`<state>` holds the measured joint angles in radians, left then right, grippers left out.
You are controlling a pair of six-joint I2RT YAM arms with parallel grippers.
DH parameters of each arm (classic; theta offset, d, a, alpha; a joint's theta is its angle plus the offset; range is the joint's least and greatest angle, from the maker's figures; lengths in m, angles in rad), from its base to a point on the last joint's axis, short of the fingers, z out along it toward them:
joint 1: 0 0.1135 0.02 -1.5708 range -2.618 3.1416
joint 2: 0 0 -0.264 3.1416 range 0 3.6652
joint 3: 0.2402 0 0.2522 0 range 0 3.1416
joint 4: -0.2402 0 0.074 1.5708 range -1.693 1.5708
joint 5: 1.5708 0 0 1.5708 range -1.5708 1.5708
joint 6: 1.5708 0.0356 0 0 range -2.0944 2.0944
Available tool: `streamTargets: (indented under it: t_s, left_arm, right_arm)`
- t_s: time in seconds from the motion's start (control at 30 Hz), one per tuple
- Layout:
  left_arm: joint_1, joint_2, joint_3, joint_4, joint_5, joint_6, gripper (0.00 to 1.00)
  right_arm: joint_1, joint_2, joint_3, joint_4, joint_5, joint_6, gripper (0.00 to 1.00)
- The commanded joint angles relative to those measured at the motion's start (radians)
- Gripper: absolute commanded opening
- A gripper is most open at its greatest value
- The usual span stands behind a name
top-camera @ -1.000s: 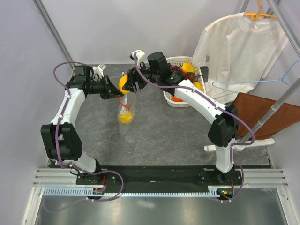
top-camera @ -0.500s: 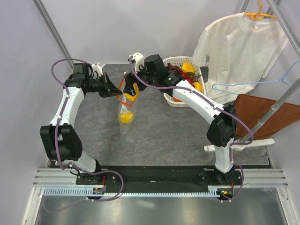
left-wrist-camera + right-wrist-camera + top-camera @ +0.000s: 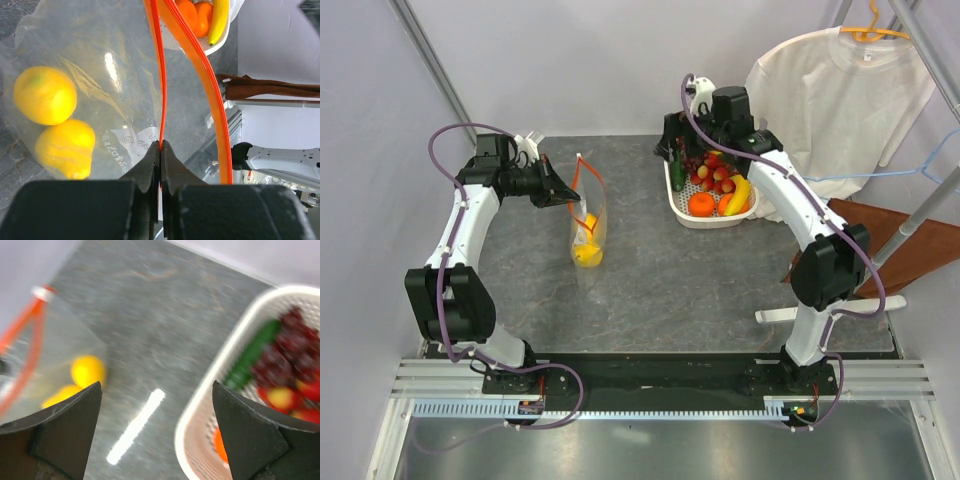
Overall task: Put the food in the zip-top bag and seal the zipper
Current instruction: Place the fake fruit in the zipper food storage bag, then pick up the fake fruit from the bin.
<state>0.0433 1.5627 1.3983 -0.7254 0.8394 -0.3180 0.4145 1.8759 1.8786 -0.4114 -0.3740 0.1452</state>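
- Zip-top bag [image 3: 115, 60]: clear, colourless film with bright glare patches.
- Zipper [image 3: 160, 75]: orange-red.
- Bag label [image 3: 135, 142]: white with grey print.
- Two fruits [image 3: 45, 95] inside the bag: yellow.
- Basket [image 3: 705, 222]: white, slotted.
- In the basket: dark red grape bunch [image 3: 280, 347], green piece [image 3: 250, 362], orange fruit [image 3: 701, 204], yellow banana [image 3: 738, 194].
- Worktop [image 3: 670, 270]: mottled grey.
- Left claw [image 3: 160, 147] and right claw [image 3: 156, 390]: black.
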Motion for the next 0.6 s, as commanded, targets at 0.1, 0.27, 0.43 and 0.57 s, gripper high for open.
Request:
streamTargets:
  t_s: [0.1,0.27,0.43,0.57]
  left_arm:
    - [-0.002,-0.013,0.041,0.0,-0.008,0.046,0.02]
    - [-0.002,-0.013,0.036,-0.002,-0.011,0.051,0.02]
    - [-0.003,-0.012,0.03,0.0,-0.013,0.056,0.02]
    - [-0.002,-0.009,0.028,-0.002,-0.007,0.056,0.02]
  right_arm:
    - [-0.009,0.026,-0.059,-0.213,0.23,-0.265,0.97]
    - [-0.016,0.109,-0.055,-0.305,0.345,-0.318,0.98]
    - [-0.016,0.16,-0.084,-0.328,0.403,-0.328,0.98]
    - [-0.017,0.224,-0.072,-0.369,0.428,-0.311,0.98]
